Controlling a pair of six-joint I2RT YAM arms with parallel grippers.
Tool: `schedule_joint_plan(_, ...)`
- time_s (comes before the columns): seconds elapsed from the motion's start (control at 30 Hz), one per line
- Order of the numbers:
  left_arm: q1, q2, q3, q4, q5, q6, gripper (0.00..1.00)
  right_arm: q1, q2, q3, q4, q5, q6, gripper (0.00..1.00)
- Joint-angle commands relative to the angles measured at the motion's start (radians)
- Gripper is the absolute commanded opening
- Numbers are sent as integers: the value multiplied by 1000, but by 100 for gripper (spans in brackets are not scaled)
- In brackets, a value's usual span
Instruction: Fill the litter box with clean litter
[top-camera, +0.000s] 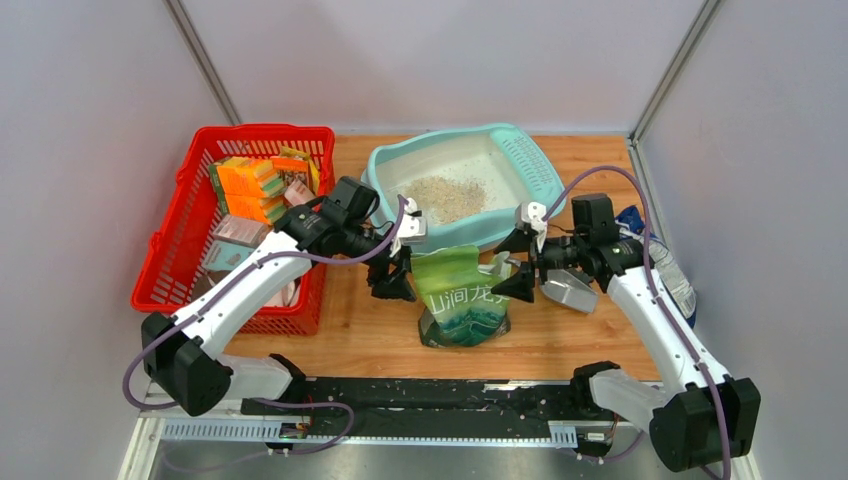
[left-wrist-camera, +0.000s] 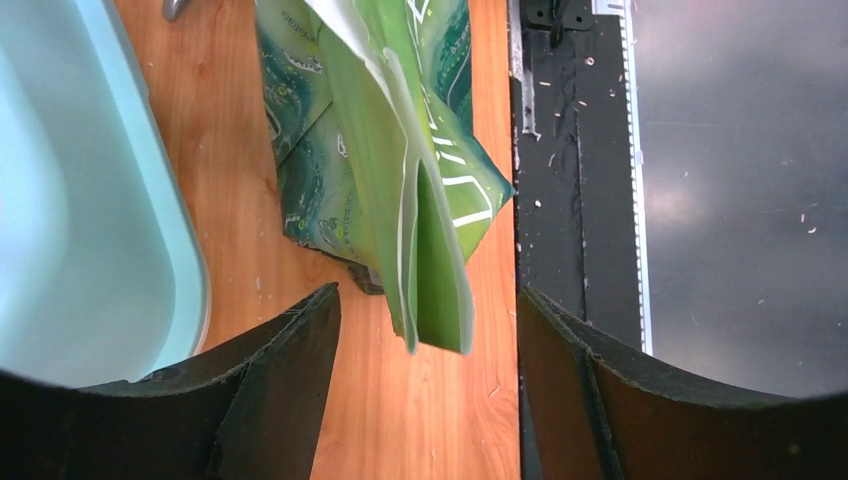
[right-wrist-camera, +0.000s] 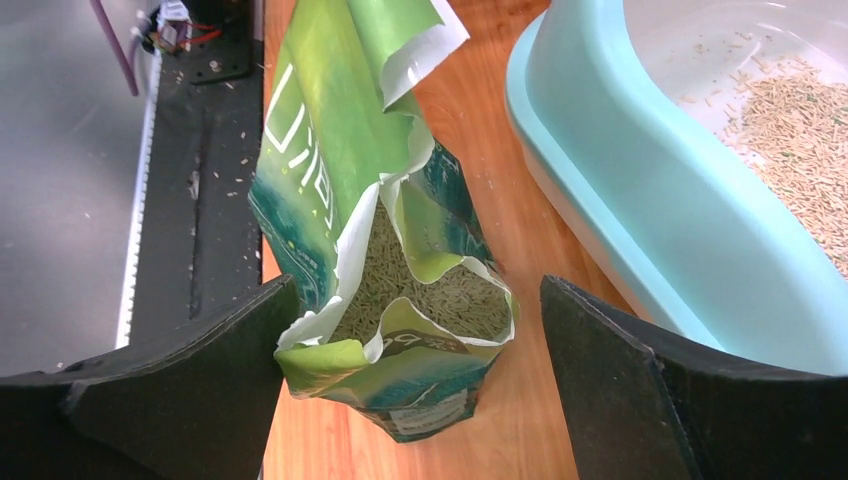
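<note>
Black fingers flank the green bag (top-camera: 462, 300): left gripper (left-wrist-camera: 428, 300) and right gripper (right-wrist-camera: 418, 285) both have jaws spread, grasping nothing. Bag stands upright mid-bench, torn mouth up, between the two, arms about equally near. Litter box (top-camera: 530, 165) sits just beyond at far edge, with a thin pile of clean litter (top-camera: 447, 197) inside.
</note>
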Motion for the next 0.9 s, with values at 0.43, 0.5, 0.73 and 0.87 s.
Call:
schedule_joint_plan(0.43, 0, 28, 13, 203, 70, -177, 70, -26, -100, -184, 458, -70, 582, 84)
schedule_joint_plan(0.5, 0, 30, 10, 203, 75, -180, 69, -26, -103, -198, 516, -68, 638, 82)
schedule_joint_plan(0.73, 0, 30, -3, 223, 78, -200, 67, -26, -86, -214, 558, -67, 675, 73)
schedule_joint_plan(0.87, 0, 27, -10, 223, 78, -203, 67, -26, -91, -227, 561, -71, 682, 63)
